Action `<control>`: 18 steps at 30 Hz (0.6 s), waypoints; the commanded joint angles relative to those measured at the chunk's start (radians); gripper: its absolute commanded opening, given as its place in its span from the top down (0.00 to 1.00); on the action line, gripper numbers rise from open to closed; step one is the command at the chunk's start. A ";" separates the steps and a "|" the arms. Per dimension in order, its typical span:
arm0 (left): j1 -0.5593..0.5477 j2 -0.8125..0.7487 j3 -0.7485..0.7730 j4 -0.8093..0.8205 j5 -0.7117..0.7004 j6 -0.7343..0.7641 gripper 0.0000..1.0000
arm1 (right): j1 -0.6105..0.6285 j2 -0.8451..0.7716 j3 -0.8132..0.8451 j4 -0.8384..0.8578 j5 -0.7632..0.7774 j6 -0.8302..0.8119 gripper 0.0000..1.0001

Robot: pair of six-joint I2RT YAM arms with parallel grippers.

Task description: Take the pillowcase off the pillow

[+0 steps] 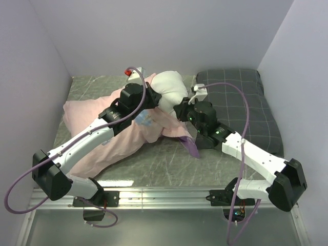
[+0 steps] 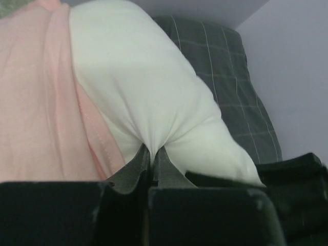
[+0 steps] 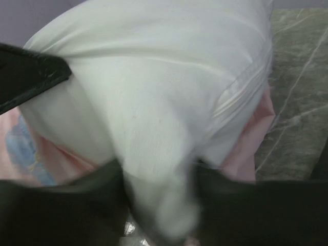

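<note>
Pillow [image 1: 171, 87] (white, partly out of pillowcase [image 1: 87, 110]) pinched by left end effector [image 2: 152, 154] and right end effector [image 3: 159, 205].

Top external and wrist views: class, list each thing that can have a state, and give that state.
pillow, partly bare, white end out of its cover.
pillowcase, peeled back, pale pink inside showing.
grey pillow, lying flat, untouched.
left gripper, shut on a pinch of the pillow.
right gripper, fingers either side of pillow fabric; grip too blurred to tell.
</note>
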 commanded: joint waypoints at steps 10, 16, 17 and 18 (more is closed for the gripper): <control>-0.005 -0.212 0.124 -0.390 -0.086 0.038 0.22 | 0.020 0.050 0.207 -0.188 0.216 0.084 1.00; -0.011 -0.359 0.016 -0.577 -0.141 0.004 0.18 | 0.036 0.044 0.227 -0.210 0.211 0.078 1.00; -0.016 -0.382 -0.030 -0.585 -0.140 -0.014 0.18 | 0.042 0.042 0.228 -0.214 0.216 0.080 1.00; -0.019 -0.391 -0.057 -0.587 -0.134 -0.022 0.19 | 0.046 0.041 0.234 -0.219 0.220 0.084 1.00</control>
